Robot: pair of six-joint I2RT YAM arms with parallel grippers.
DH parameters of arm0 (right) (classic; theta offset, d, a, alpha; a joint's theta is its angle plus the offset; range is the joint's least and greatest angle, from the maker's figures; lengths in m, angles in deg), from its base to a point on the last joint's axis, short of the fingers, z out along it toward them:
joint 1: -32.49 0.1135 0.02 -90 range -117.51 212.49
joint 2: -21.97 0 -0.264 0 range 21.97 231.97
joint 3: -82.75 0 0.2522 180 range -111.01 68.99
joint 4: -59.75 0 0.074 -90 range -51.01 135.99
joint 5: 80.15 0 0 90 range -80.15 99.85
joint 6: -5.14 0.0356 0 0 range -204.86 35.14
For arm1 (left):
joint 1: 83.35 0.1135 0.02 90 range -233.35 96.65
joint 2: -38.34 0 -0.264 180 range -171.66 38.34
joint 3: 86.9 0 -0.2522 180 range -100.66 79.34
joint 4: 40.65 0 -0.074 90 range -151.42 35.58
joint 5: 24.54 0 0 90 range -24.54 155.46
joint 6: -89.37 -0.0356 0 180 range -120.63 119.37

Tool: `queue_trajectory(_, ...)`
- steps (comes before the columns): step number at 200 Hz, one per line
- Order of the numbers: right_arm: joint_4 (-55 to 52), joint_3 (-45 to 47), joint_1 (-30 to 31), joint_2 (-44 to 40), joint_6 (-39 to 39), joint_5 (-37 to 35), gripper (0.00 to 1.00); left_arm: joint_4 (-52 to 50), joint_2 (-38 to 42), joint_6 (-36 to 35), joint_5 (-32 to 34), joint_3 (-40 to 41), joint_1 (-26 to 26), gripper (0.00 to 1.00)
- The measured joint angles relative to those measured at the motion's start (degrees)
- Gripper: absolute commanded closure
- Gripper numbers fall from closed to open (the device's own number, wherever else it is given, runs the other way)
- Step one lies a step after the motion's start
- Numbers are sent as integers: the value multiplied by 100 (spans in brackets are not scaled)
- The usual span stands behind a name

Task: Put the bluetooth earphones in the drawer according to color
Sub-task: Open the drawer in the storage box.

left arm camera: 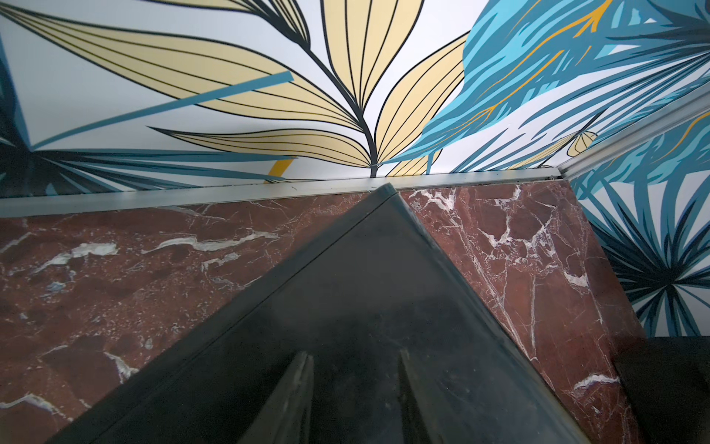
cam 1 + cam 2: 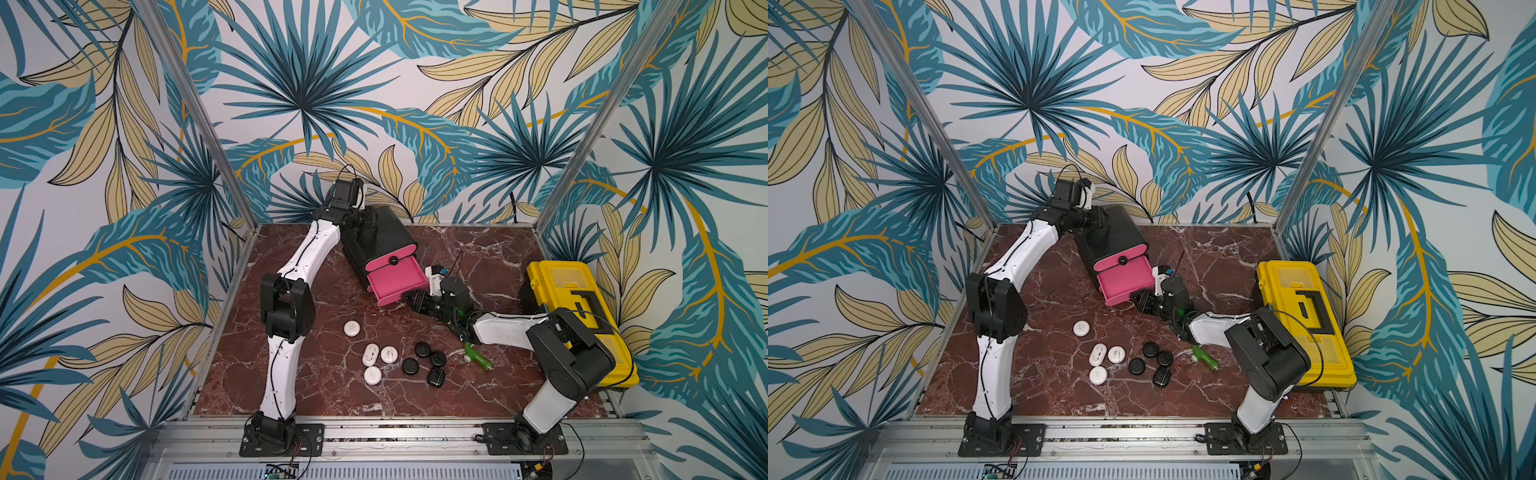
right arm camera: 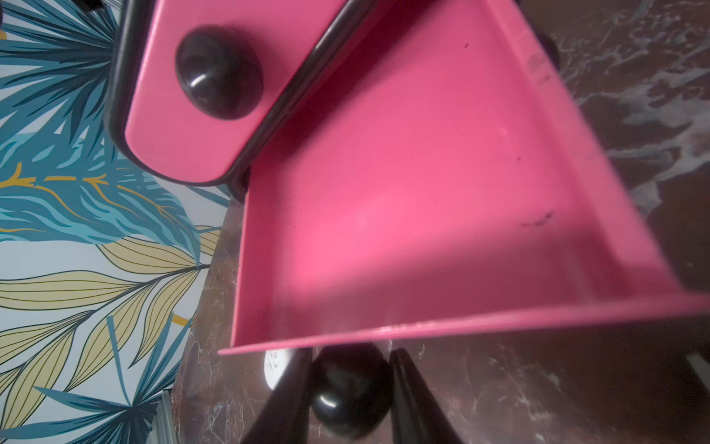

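The drawer cabinet (image 2: 382,232) is black with pink drawers and stands at the back of the table. Its top drawer front (image 3: 173,115) is closed. The drawer below it (image 2: 397,282) is pulled out, and its pink inside (image 3: 422,173) holds nothing. My right gripper (image 3: 351,354) is shut on that drawer's black knob (image 3: 349,392). My left gripper (image 1: 353,355) is against the cabinet's black back (image 1: 365,288), which shows between its fingers. Several white earphones (image 2: 370,354) and several black earphones (image 2: 423,349) lie in front on the marble.
A yellow toolbox (image 2: 582,316) stands at the right edge behind my right arm. A green plastic tool (image 2: 478,355) lies under that forearm, right of the black earphones. One white earphone (image 2: 352,328) lies apart, nearer the left arm. The back wall rail (image 1: 269,188) runs close behind the cabinet.
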Motion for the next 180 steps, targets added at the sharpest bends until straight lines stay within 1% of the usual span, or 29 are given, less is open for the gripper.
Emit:
queue_trajectory(152, -944, 37, 26, -619, -374, -269, 74, 2, 52, 0, -129, 76, 85, 59)
queue_trajectory(166, -1008, 37, 26, -647, -391, -278, 71, 4, 57, 0, -129, 83, 85, 59)
queue_trajectory(180, -1032, 37, 26, -654, -409, -278, 66, 15, 79, 0, -127, 120, 87, 59)
